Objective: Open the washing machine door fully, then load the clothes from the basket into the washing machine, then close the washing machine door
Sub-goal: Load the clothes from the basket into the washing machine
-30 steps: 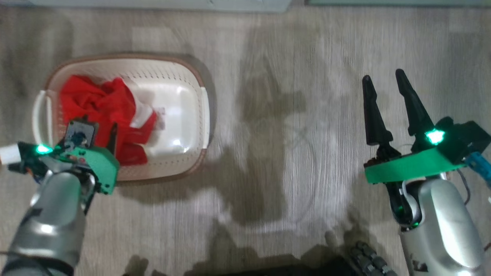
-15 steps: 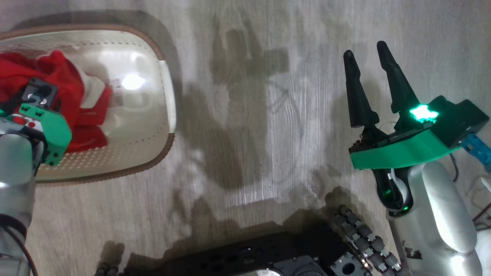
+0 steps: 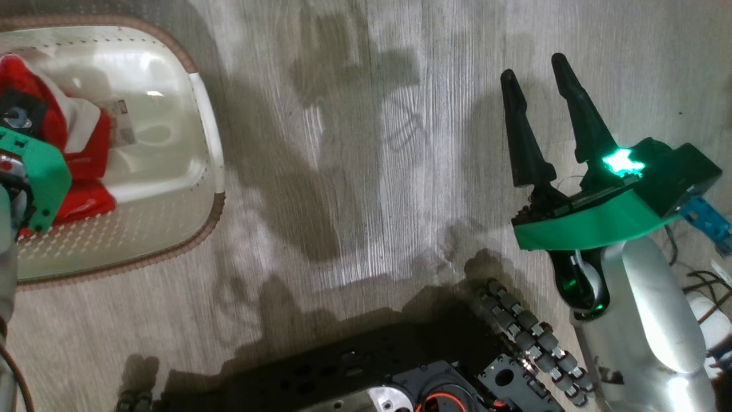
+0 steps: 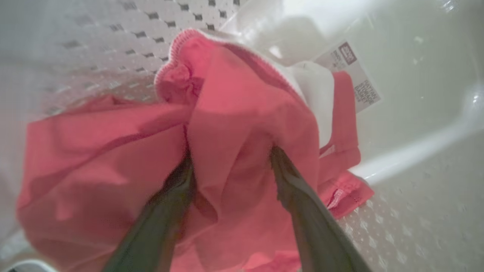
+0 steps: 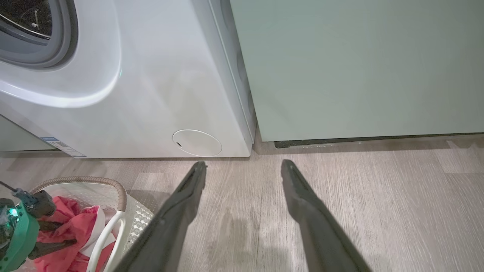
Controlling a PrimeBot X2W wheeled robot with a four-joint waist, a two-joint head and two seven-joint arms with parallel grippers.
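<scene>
Swinging right since a second ago, the head camera leaves the basket [image 3: 143, 240] at its left edge. Left wrist view gets the left fingers [image 4: 170, 211] spread, dug into the clothes [image 4: 94, 151] inside it; right fingers [image 3: 520, 137] hang open over the floor [image 3: 372, 171], washing machine [image 5: 151, 75] ahead.

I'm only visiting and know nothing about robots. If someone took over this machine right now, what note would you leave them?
Left end effector: open, fingers pushed into the bright red fabric garment, a fold between them, not yet pinched.
Right end effector: open, empty, above the wood-look floor.
Garment lies in the cream perforated plastic basket, on the floor near the white front-loading washing machine.
Done: grey rubber drum ring looks uncovered, so the door seems open.
Left: grip, load garment, close door.
</scene>
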